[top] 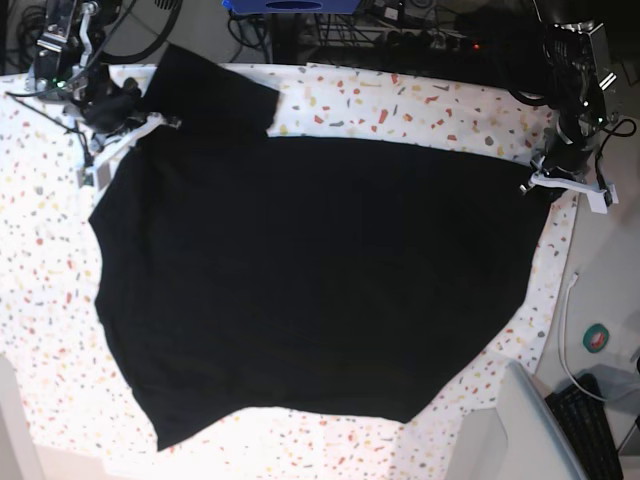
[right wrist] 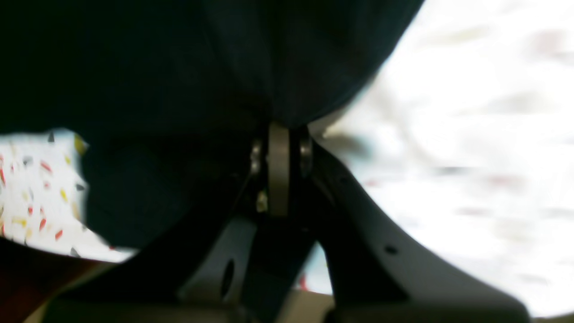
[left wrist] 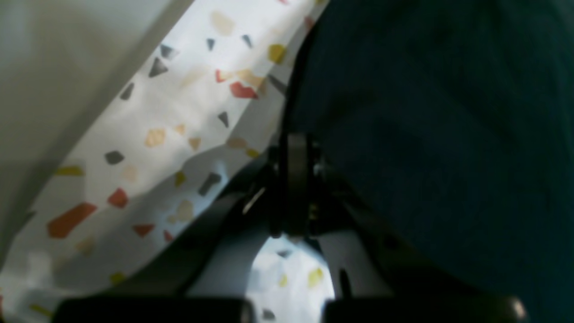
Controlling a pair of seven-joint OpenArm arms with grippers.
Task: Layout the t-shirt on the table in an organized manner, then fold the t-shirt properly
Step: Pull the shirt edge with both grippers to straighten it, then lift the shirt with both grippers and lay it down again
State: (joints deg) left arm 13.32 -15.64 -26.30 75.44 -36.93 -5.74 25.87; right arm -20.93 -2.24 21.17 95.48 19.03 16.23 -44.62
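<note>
The black t-shirt (top: pixel 310 280) lies spread wide and mostly flat across the flecked white table (top: pixel 40 260), one sleeve pointing to the far left corner. My right gripper (top: pixel 140 128) sits at that far-left shoulder; in its wrist view the fingers (right wrist: pixel 279 170) are shut with dark t-shirt fabric (right wrist: pixel 157 67) bunched at their tips. My left gripper (top: pixel 548 180) is at the shirt's far right corner by the table's edge. Its fingers (left wrist: pixel 296 179) are shut on the t-shirt's edge (left wrist: pixel 448 112), with bare table (left wrist: pixel 170 125) beside them.
The table ends just right of the left gripper. Beyond that edge lie a white cable (top: pixel 568 330), a tape roll (top: pixel 598 338), a keyboard (top: pixel 600 420) and a grey box (top: pixel 510 430). Cables and equipment crowd the far side.
</note>
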